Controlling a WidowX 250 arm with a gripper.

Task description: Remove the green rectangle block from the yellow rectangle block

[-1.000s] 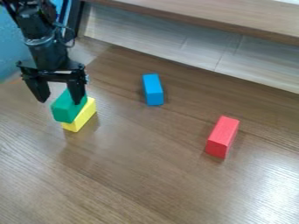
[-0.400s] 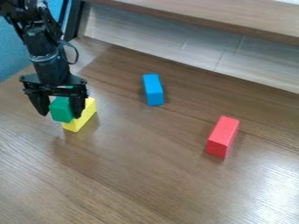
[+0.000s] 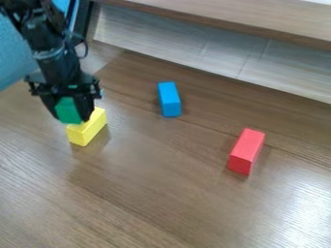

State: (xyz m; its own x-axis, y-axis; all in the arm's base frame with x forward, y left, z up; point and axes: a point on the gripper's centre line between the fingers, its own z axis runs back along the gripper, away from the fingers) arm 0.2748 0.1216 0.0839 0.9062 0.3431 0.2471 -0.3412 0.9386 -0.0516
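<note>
green block (image 3: 67, 111) pinched over the yellow block (image 3: 86, 128)

the gripper (image 3: 70, 117) has its jaws in close on the green block, one on each side. it looks like a good hold. the green block is right over the yellow block, near the left edge of the table (image 3: 161, 193), toward the far left corner. i can't tell if they still touch or if there is a little gap. the blue block (image 3: 169, 99) lies nearer the far edge, and the red block (image 3: 246, 151) is over toward the right side.

the green block looks hard and light, maybe wood. it should not squash or break. its flat sides are the best place to hold it, near the middle, so it won't tip. smooth sides might slip if the squeeze is weak. next, it should go straight up, then sideways, so it doesn't bump the yellow block.
</note>
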